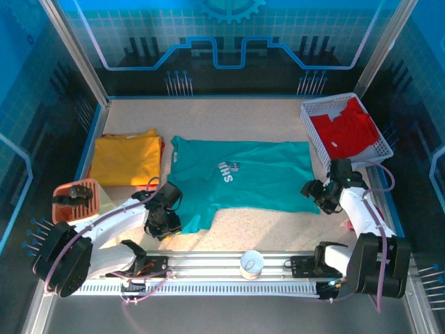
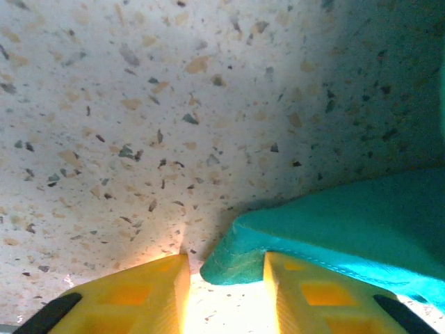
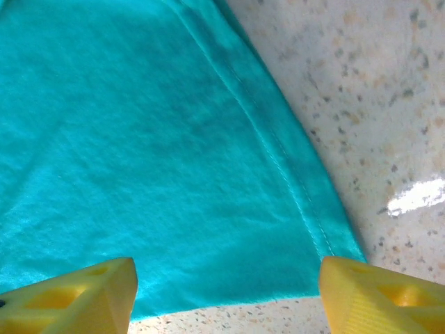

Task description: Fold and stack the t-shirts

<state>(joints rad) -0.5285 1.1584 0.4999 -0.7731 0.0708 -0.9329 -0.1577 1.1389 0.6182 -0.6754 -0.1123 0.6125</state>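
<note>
Lining up grips on the teal t-shirt (image 1: pixel 243 177) spread mid-frame: my left gripper (image 2: pixel 226 268), jaws apart, straddles the sleeve tip (image 2: pixel 240 243); my right gripper (image 3: pixel 226 278) gapes wide over the hem corner (image 3: pixel 327 243). I'd drop both lower, pinch well behind the seams, and lift evenly.

The left arm (image 1: pixel 111 226) and right arm (image 1: pixel 361 209) are white links with black joints, looping lilac cables (image 1: pixel 389 179) and yellow moulded fingers (image 2: pixel 132 296).

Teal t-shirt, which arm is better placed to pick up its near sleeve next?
Left. The left gripper is open with the sleeve edge of the teal t-shirt between its fingers; the right gripper hangs open over the opposite hem corner.
</note>
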